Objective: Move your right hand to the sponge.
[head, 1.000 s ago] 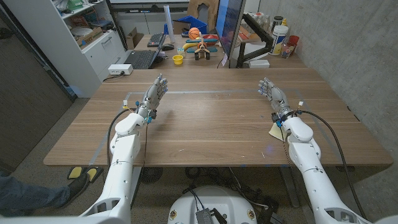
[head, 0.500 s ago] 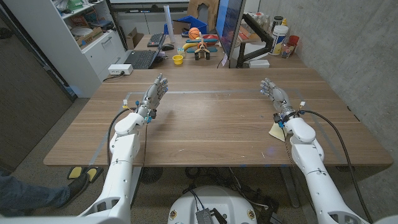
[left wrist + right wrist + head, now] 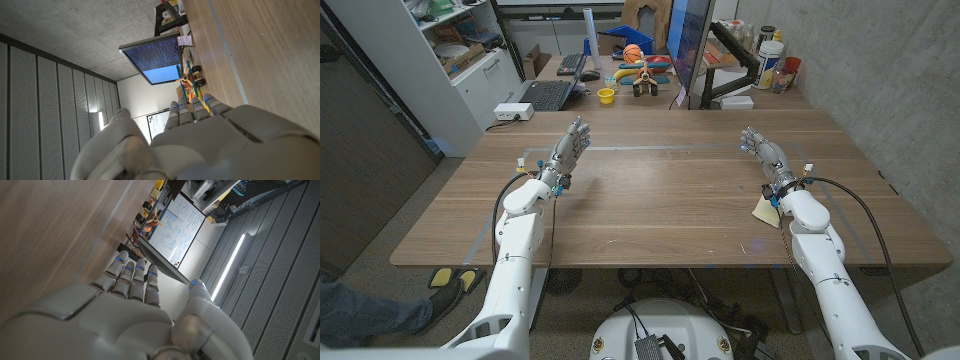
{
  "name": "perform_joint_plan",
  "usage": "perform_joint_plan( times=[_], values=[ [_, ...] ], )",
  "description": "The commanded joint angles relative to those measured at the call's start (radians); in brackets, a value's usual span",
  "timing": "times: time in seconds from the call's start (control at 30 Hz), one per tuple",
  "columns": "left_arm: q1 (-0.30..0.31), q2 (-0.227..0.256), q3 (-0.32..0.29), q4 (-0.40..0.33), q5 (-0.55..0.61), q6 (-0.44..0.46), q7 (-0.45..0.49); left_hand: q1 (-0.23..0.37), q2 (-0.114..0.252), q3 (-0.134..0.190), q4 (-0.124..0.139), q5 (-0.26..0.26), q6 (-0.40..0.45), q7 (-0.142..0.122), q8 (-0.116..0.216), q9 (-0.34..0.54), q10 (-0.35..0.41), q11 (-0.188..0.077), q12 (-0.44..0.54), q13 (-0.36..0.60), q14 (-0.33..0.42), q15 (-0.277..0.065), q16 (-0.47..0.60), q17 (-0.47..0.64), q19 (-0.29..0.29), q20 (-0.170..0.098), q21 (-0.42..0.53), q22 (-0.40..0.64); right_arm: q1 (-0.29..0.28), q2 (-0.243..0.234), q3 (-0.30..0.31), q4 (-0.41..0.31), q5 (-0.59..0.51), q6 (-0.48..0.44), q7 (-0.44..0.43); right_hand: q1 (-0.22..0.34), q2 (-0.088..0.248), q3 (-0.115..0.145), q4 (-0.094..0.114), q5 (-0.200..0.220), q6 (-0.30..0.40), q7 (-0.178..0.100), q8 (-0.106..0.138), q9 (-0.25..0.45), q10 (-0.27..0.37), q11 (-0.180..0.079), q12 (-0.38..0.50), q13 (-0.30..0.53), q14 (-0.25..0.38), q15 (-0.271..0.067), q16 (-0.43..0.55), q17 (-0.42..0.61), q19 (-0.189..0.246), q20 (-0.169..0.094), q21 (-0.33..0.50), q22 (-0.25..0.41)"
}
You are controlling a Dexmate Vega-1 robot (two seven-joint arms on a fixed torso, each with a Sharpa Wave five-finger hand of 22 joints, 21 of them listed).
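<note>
A pale yellow sponge [image 3: 761, 210] lies on the wooden table [image 3: 660, 200] at the right side, partly hidden under my right wrist. My right hand [image 3: 763, 155] is beyond it, farther from the table's near edge, with fingers stretched out and holding nothing. In the right wrist view that hand [image 3: 130, 305], seen from its palm side, points along the tabletop toward a monitor. My left hand [image 3: 570, 148] hovers above the table's left side, fingers straight and nothing in it; the left wrist view shows its palm side.
A monitor [image 3: 688, 45] on a stand rises at the table's far edge. Behind it a second desk holds a laptop [image 3: 548, 95], a yellow cup [image 3: 606, 96] and toys. A concrete wall runs along the right. A white power strip [image 3: 513, 112] sits far left.
My right hand and forearm have drifted slightly to the right, still just past the sponge. The left arm has not moved.
</note>
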Motion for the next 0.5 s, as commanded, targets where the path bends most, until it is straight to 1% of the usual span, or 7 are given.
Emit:
perform_joint_plan(
  times=[0.03, 0.17, 0.3, 0.5],
  values=[
    [-0.014, 0.005, -0.003, 0.022, -0.001, 0.002, -0.008, 0.013, -0.002, -0.002, -0.001, -0.003, 0.001, -0.004, -0.001, 0.005, 0.002, 0.002, 0.001, 0.001, 0.003, -0.003, 0.004, 0.001, 0.002, 0.009, -0.001, 0.006, -0.009, -0.001, 0.000, -0.012, -0.025, -0.010, -0.018, 0.007, -0.002, -0.001, -0.005, 0.001, 0.004, -0.009, 0.002, 0.005, 0.009, -0.002, -0.002, 0.004, 0.008, 0.004, 0.004, 0.001, 0.011, -0.011, -0.005, 0.002],
    [-0.020, 0.007, -0.002, 0.031, 0.001, 0.003, -0.010, 0.013, -0.002, -0.003, -0.001, -0.004, 0.001, -0.004, -0.001, 0.005, 0.003, 0.001, 0.001, 0.001, 0.002, -0.003, 0.003, 0.001, 0.001, 0.010, -0.001, 0.006, -0.011, -0.009, -0.004, -0.009, -0.039, 0.006, -0.019, 0.008, -0.002, -0.001, -0.006, 0.001, 0.004, -0.011, 0.002, 0.005, 0.009, -0.003, -0.003, 0.004, 0.008, 0.004, 0.003, 0.001, 0.011, -0.010, -0.006, 0.002],
    [-0.023, 0.008, -0.001, 0.037, 0.004, 0.000, -0.012, 0.014, -0.001, -0.003, -0.001, -0.005, 0.002, -0.004, -0.001, 0.005, 0.003, 0.003, 0.001, 0.001, 0.002, -0.003, 0.004, 0.001, 0.000, 0.015, -0.001, 0.006, -0.016, -0.005, -0.003, -0.020, -0.045, -0.006, -0.028, 0.009, -0.002, -0.001, -0.006, 0.001, 0.005, -0.012, 0.002, 0.005, 0.010, -0.002, -0.003, 0.004, 0.008, 0.004, 0.003, 0.001, 0.011, -0.010, -0.007, 0.002],
    [-0.023, 0.008, -0.004, 0.038, 0.003, 0.002, -0.013, 0.014, -0.001, -0.004, -0.001, -0.007, 0.010, -0.002, 0.001, 0.005, 0.006, 0.002, 0.002, 0.001, -0.001, -0.001, 0.003, 0.001, -0.001, 0.012, -0.001, 0.006, -0.023, -0.006, -0.002, -0.027, -0.058, -0.003, -0.039, 0.011, -0.001, 0.000, -0.008, 0.001, 0.007, -0.011, 0.002, 0.005, 0.010, -0.006, -0.003, 0.004, 0.009, 0.003, 0.002, 0.001, 0.013, -0.009, -0.010, 0.002]
  ],
)
